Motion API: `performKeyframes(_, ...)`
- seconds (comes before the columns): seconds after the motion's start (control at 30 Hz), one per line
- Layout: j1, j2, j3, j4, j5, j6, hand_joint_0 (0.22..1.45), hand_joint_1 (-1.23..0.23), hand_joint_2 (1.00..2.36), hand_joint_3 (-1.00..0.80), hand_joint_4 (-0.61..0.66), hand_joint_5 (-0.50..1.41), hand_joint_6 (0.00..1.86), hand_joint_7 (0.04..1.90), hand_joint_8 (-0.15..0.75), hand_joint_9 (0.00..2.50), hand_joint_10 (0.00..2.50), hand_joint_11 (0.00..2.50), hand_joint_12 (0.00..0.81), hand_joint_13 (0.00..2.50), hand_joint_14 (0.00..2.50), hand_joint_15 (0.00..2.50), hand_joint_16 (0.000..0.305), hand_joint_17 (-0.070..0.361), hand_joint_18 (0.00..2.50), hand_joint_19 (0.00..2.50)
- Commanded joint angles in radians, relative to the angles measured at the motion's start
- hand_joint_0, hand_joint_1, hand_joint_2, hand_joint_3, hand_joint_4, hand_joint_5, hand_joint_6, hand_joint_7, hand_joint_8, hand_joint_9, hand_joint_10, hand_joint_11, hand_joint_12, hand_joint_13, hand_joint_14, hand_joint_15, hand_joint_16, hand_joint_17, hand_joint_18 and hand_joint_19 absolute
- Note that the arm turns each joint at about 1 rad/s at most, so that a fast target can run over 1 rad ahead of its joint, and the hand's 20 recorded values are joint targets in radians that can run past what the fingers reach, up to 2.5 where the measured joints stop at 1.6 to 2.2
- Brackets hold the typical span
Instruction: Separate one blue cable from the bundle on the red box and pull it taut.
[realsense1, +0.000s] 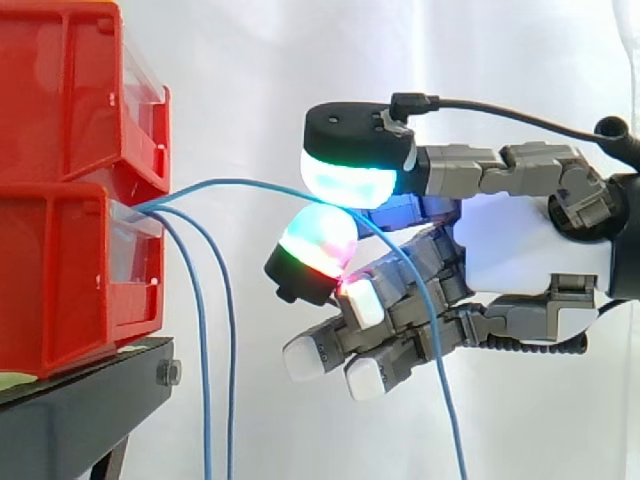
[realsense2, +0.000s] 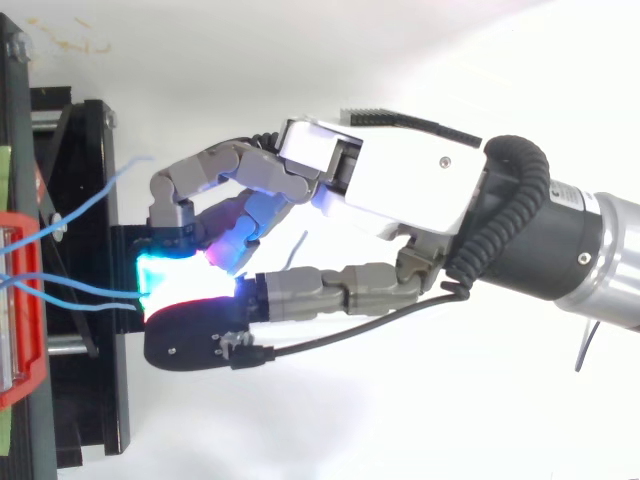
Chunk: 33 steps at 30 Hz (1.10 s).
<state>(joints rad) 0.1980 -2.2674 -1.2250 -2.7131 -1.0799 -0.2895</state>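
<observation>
Hand (realsense1: 520, 250) reaches in from the right at the height of the lower bin, its white palm level, two glowing pads (realsense1: 350, 178) closed together on a thin blue cable (realsense1: 250, 184) (cyan-green pad above, green-and-red pad just beneath); the remaining fingers curl loosely below, white-tipped; past the pinch the same cable drops across the front of those lower fingers and on down out of view; from above, the hand (realsense2: 400, 180) shows its pads meeting where the strand arrives from the left; back toward the bins, the held cable rises in a shallow arch, not a straight line, from the front lip of the lower red plastic bin (realsense1: 60, 280); two more blue cables (realsense1: 200, 380) leave that same lip and hang slack, side by side, well apart from the hand; an upper red plastic bin (realsense1: 60, 90) sits stacked on the lower one, both on a black metal stand (realsense1: 90, 385); a white curtain (realsense1: 250, 80) hangs behind everything.
</observation>
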Motion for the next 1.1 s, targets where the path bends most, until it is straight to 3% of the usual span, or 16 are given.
performKeyframes(0.0,0.000,0.000,0.012,-0.019,0.000,0.000,0.56,-0.71,1.01,0.02,0.16,-0.09,0.80,1.29,0.427,1.16,0.02,0.71,0.476,0.82,0.01,0.34,0.062,0.140,0.91,0.39)
performKeyframes(0.33,0.000,0.014,0.019,-0.074,0.000,-0.005,0.57,-0.76,1.00,0.08,0.13,-0.10,0.85,1.30,0.417,1.13,0.01,0.72,0.477,0.80,0.01,0.33,0.063,0.142,0.92,0.37)
performKeyframes(0.63,0.006,0.035,0.019,-0.162,0.000,-0.028,0.59,-0.80,1.00,0.11,0.07,-0.11,0.89,1.30,0.417,1.13,0.01,0.71,0.471,0.81,0.01,0.34,0.062,0.140,0.93,0.37)
performKeyframes(1.07,0.001,0.035,0.019,-0.165,0.000,-0.030,0.64,-0.82,1.02,0.01,0.05,-0.15,0.91,1.28,0.371,1.04,0.02,0.74,0.423,0.73,0.01,0.34,0.051,0.115,0.79,0.41)
